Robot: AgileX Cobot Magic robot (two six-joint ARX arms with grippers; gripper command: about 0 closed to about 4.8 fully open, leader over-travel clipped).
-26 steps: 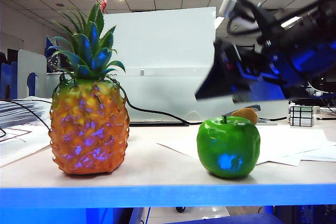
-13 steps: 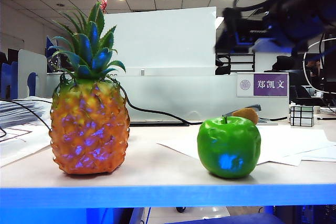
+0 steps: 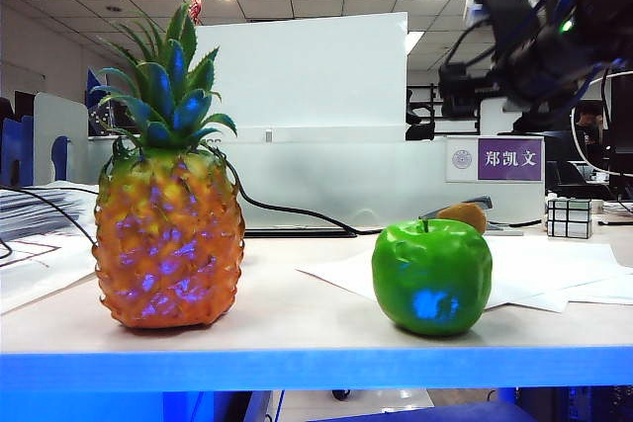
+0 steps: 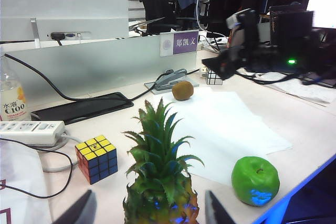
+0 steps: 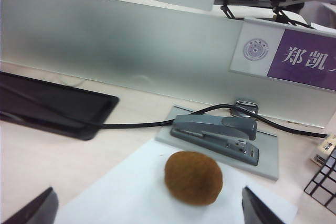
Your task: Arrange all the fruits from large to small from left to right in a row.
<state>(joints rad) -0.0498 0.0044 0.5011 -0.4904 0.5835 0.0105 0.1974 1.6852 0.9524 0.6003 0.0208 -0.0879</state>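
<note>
Three fruits are sitting on the table (image 3: 297,328): pineapple (image 3: 168,244) leftmost, apple (image 3: 431,277) right of it, kiwi (image 5: 193,178) farther back near the stapler (image 5: 218,132). My left pincer (image 4: 147,211) is hovering apart above the pineapple; my right pincer (image 5: 147,205) is hanging apart above the kiwi.

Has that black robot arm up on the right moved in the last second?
Yes. The right gripper has swung up and back, away from the green apple, which it loomed above a second ago. It now hangs open, high beside the purple name sign.
</note>
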